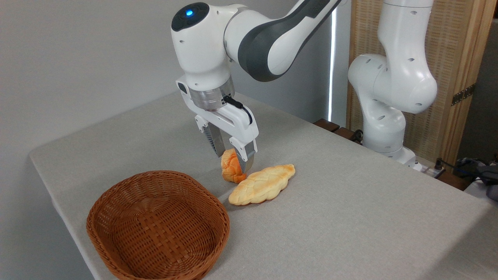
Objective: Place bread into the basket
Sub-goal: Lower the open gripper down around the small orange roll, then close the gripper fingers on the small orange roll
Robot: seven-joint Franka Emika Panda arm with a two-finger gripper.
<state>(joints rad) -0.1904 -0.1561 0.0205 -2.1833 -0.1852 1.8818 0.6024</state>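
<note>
Gripper straddles the bread, one finger either side; whether the fingers press the bun cannot be told. Bread sits on the table, touching the far-left end of a pale braided loaf. Basket stands near left, apart from both.

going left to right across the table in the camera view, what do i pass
wicker basket → small orange knotted bun with the gripper around it → pale braided loaf → robot arm base
</note>
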